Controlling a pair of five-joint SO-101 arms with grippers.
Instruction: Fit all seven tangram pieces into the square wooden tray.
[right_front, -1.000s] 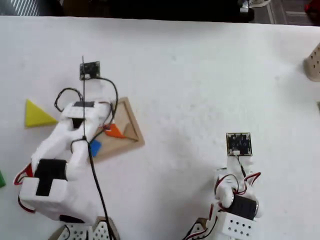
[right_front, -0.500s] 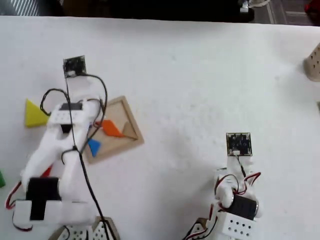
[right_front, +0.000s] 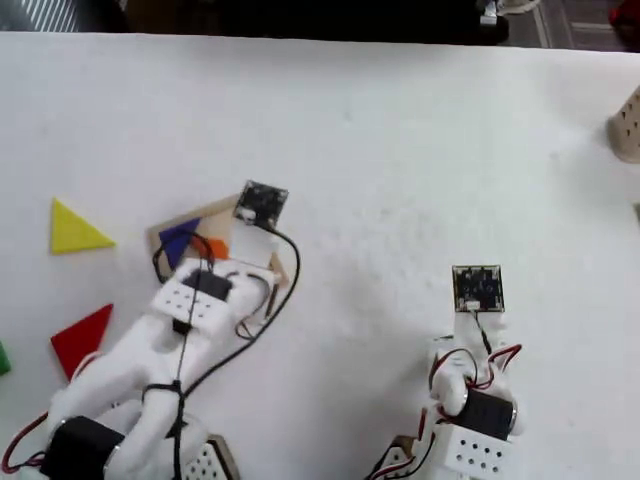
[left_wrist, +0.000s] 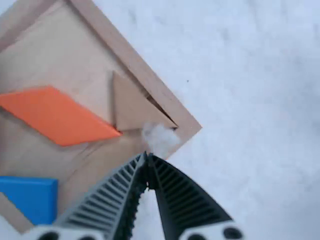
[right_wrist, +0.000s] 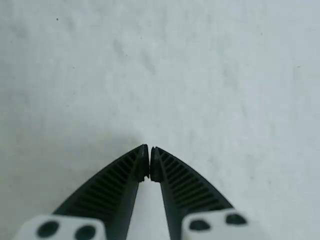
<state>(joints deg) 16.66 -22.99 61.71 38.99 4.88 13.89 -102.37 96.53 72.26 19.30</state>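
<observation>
Just ahead of the left gripper lies the square wooden tray, set cornerwise to it, so that one corner of the rim is seen a little beyond the fingertips and to one side. The tips themselves are held over the outer edge of the rim, and the jaws are pressed together with nothing between them. Inside the tray, nearest the gripper, a wood-coloured triangle is tucked into that corner; an orange parallelogram lies flat just beside it, touching it at one point, and a blue piece is seen farther back along the gripper's flank, partly cut off. Outside the tray, well apart from the left gripper and beyond the tray's opposite side, a yellow triangle and a red triangle are left on the white table. The right gripper is held well apart from the tray, over bare table, with its jaws closed and nothing gripped.
</observation>
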